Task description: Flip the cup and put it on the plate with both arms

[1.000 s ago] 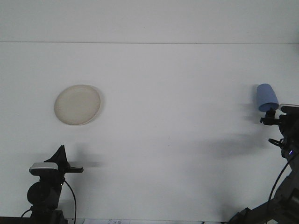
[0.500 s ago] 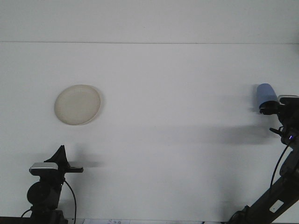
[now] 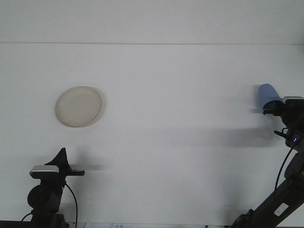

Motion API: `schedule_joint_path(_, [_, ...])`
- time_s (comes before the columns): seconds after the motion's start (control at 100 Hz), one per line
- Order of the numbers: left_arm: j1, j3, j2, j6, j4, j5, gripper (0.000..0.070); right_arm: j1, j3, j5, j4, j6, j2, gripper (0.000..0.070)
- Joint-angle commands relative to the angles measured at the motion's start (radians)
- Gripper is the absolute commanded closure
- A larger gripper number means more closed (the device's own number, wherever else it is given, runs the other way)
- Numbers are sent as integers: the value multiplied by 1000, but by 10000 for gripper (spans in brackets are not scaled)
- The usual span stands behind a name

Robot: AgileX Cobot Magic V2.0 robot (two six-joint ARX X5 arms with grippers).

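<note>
Cup (image 3: 267, 92) — lower part hidden — gripped in right claw (image 3: 271, 108); left claw's (image 3: 61, 159) gap unreadable.

Wide open white desk (image 3: 180, 123) across the frame's middle and right; only the round cream plate (image 3: 79, 106) sits at centre left, with the black left arm (image 3: 47, 190) parked lower left.

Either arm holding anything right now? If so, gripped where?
Right gripper holds the small blue cup by its lower end; the exact contact is too small to tell. Left gripper holds nothing.
</note>
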Motion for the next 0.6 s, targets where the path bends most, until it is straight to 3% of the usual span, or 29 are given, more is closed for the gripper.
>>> schedule_joint_path(0.0, [2,-19,-2,13,10,-6,687,-6,21,-21,-31,91,-56,696])
schedule_joint_path(0.13, [2,-19,-2,13,10,-6,687,19,21,13,-206,154,-183,696])
schedule_joint_path(0.38, [2,-19,-1,13,10,-6,687,161,21,240,-601,303,-492,696])
schedule_joint_path(0.59, [2,-19,-2,13,10,-6,687,387,21,249,-986,275,-737,696])
